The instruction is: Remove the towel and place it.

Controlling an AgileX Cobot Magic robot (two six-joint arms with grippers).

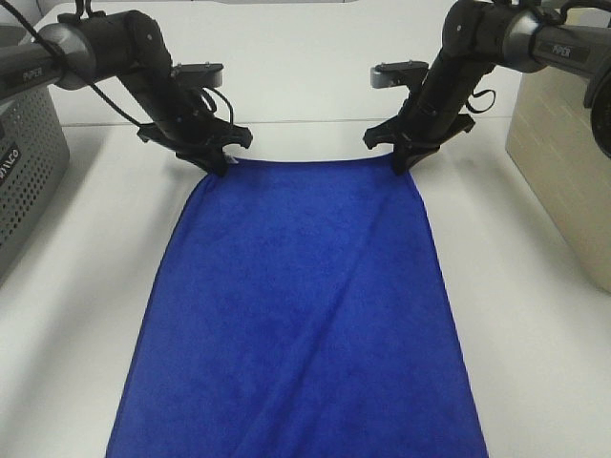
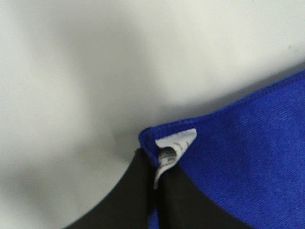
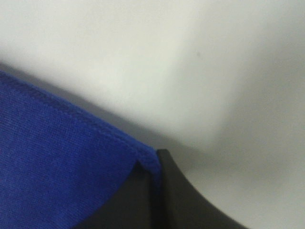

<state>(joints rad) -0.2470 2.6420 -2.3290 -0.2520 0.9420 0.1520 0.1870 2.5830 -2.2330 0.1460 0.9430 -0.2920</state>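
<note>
The scene is viewed from a high camera looking down and forward across a white table (image 1: 535,363), with both arms seen at the far side. A blue towel (image 1: 305,315) is spread toward the camera. Each wrist camera is held very close, aimed past its dark fingers (image 2: 133,195) at one far towel corner. These corners and table surface are shared with the high view.

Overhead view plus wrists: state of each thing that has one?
towel: spread flat on the table, both far corners pinched
tag: at the left-held corner, caught in the closed jaws
left gripper: shut on the towel's far left corner
right gripper: shut on the towel's far right corner
grey basket: upright at the left edge, contents hidden
beige bin: upright at the right edge, contents hidden
</note>
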